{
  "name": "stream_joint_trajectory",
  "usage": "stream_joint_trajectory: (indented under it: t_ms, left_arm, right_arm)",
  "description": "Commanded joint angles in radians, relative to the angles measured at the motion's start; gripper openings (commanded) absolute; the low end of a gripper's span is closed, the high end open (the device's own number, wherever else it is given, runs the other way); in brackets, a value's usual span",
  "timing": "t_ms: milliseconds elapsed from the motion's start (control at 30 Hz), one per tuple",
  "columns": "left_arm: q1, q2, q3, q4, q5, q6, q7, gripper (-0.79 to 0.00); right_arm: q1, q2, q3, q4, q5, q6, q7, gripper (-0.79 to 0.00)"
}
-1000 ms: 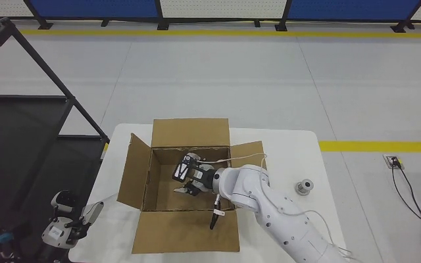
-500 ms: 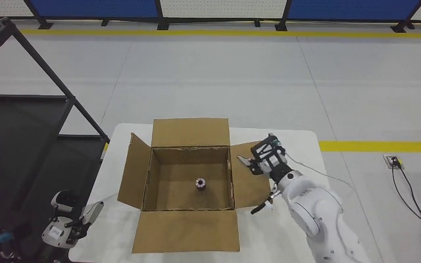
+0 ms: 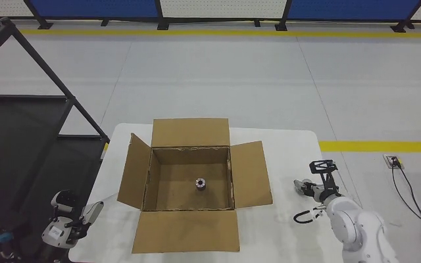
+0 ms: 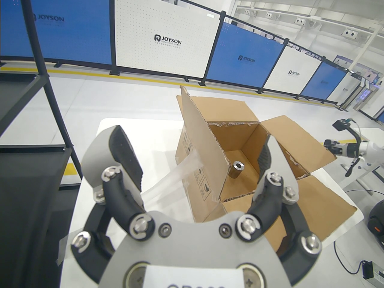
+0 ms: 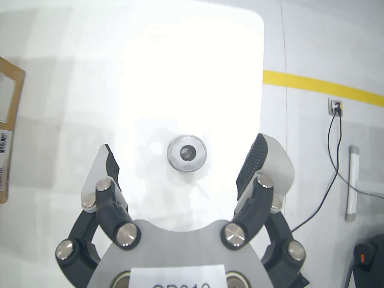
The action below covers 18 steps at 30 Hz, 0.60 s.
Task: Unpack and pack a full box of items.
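- The table and the open cardboard box sit exactly as they did a second ago, with all four flaps folded outward.
- The right arm makes the one big change. A second ago it was reaching down inside the box. It then swings out over the right-hand flap and is now above the table's right side, well apart from the box.
- The right gripper points down at the tabletop with its fingers spread wide and nothing between the pads.
- The left gripper has not shifted. It hangs off the table's near left corner, facing the box, its fingers apart and empty.
- A small metal cylinder stands upright near the middle of the box floor, uncovered since the arm pulled out. By the look of it, one item is now packed.
- A flanged metal part lies on bare table directly under the spread right fingers and is not yet touched. It is probably the next pick, which would call for a descent and a squeeze.
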Motion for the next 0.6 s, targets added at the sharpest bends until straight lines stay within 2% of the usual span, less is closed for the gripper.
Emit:
stream_joint_trajectory:
  t_ms: [0,167,200,233,267,333,367,400,567]
  left_arm:
    - [0.0,0.0,0.0,0.0,0.0,0.0,0.0,0.0]
    - [0.0,0.0,0.0,0.0,0.0,0.0,0.0,0.0]
    - [0.0,0.0,0.0,0.0,0.0,0.0,0.0,0.0]
    - [0.0,0.0,0.0,0.0,0.0,0.0,0.0,0.0]
    - [0.0,0.0,0.0,0.0,0.0,0.0,0.0,0.0]
    - [0.0,0.0,0.0,0.0,0.0,0.0,0.0,0.0]
    - [0.0,0.0,0.0,0.0,0.0,0.0,0.0,0.0]
    - [0.0,0.0,0.0,0.0,0.0,0.0,0.0,0.0]
    - [0.0,0.0,0.0,0.0,0.0,0.0,0.0,0.0]
  right_arm:
    - [0.03,0.002,0.0,0.063,0.029,-0.026,0.014,0.0]
    - [0.078,0.008,-0.005,0.138,0.071,-0.073,0.07,0.0]
    - [0.087,0.009,-0.008,0.15,0.07,-0.077,0.087,-0.022]
    - [0.096,0.01,-0.011,0.158,0.071,-0.076,0.099,-0.397]
    - [0.103,0.011,-0.014,0.164,0.075,-0.074,0.105,-0.471]
    - [0.111,0.012,-0.018,0.172,0.081,-0.076,0.104,-0.68]
    - [0.115,0.013,-0.019,0.178,0.081,-0.071,0.109,-0.76]
    - [0.12,0.014,-0.02,0.183,0.075,-0.062,0.117,-0.785]
    - [0.14,0.018,-0.028,0.195,0.07,-0.046,0.129,-0.785]
